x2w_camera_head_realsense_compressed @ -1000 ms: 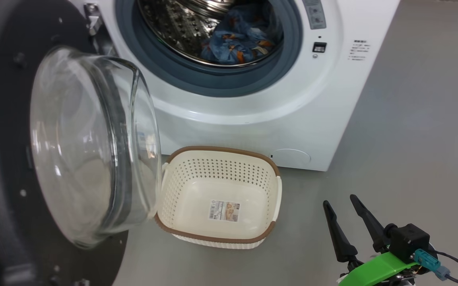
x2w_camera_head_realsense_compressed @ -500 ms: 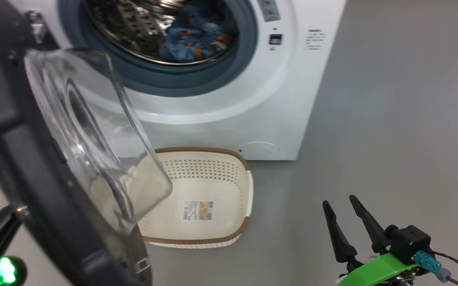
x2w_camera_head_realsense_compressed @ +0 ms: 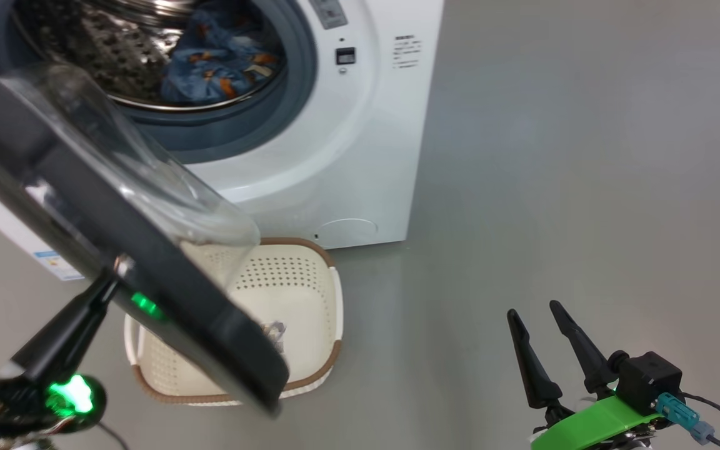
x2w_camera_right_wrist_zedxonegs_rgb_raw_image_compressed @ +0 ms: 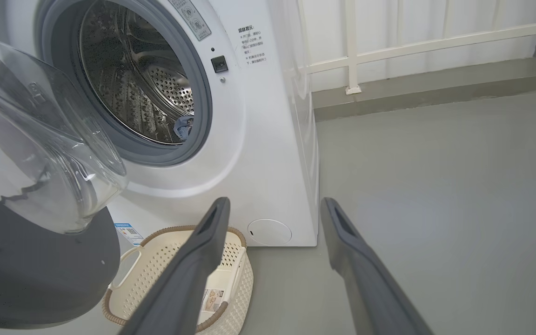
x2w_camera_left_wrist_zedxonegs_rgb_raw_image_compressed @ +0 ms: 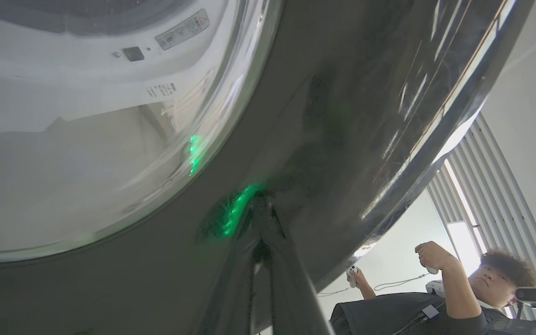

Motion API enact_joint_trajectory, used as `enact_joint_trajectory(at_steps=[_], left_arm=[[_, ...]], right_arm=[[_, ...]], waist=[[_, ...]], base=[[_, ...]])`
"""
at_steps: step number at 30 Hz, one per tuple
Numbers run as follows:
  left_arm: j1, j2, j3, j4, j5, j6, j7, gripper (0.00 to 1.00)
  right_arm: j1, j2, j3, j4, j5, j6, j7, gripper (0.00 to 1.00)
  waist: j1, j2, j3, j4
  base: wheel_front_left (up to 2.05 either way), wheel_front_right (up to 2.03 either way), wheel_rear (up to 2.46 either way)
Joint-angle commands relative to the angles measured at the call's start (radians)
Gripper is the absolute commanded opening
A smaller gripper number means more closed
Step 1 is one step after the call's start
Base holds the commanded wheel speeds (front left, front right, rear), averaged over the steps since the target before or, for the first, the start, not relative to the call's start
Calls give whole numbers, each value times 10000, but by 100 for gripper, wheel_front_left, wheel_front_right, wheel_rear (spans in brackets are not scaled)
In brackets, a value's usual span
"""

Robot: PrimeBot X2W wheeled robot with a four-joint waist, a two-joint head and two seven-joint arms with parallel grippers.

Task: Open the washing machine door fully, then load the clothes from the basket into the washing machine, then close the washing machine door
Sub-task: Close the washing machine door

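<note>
The white washing machine [x2w_camera_head_realsense_compressed: 347, 156] stands at the upper left with the blue printed clothes [x2w_camera_head_realsense_compressed: 216, 59] lying in its steel drum. The washing machine door [x2w_camera_head_realsense_compressed: 210, 337] hangs part-way swung, its black rim slanting across the left and its glass bowl [x2w_camera_head_realsense_compressed: 116, 156] facing the drum. My left gripper [x2w_camera_head_realsense_compressed: 110, 281] is shut, its tip pressed against the door's glossy outer face [x2w_camera_left_wrist_zedxonegs_rgb_raw_image_compressed: 342, 116]. The cream basket [x2w_camera_head_realsense_compressed: 285, 281] sits on the floor below, partly hidden by the door. My right gripper [x2w_camera_head_realsense_compressed: 534, 309] hovers open and empty at the lower right, apart from everything.
Grey floor [x2w_camera_head_realsense_compressed: 554, 156] spreads to the right of the machine. In the right wrist view a white railing [x2w_camera_right_wrist_zedxonegs_rgb_raw_image_compressed: 412, 46] runs along the back wall. A person [x2w_camera_left_wrist_zedxonegs_rgb_raw_image_compressed: 435, 298] holding controllers sits behind the door in the left wrist view.
The camera has turned, shifting the machine leftward in the picture. The door has swung from fully open part-way toward the drum, and my left gripper has come into view against its outer face.
</note>
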Motion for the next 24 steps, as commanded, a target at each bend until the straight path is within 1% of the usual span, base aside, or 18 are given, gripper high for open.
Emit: enact_joint_trajectory(at_steps=[1,7,11,20,24], left_arm=[[-489,110,87,-195,155,-73,-56,0],[-994,-28,-482,288,655,-252,-916,0],[-1589,-70,-887,832,1099,-458,-1677,0],[-2543,-97,-1363,1954,1532,-624,-3032,0],[-2807,-100,-1574,2334,1479,-700,-3376,0]], right_arm=[[53,5,295,-283,174,16,-118,100],[93,5,333,-370,213,16,-119,100],[74,5,412,-378,222,16,-119,100],[65,5,438,-415,248,16,-120,100],[48,5,452,-405,265,16,-120,100]], waist=[[0,-1,84,-278],[0,-1,118,-588],[0,-1,150,-756],[0,-1,209,-858],[0,-1,207,-857]], base=[[0,0,0],[0,0,0],[0,0,0],[0,0,0],[0,0,0]])
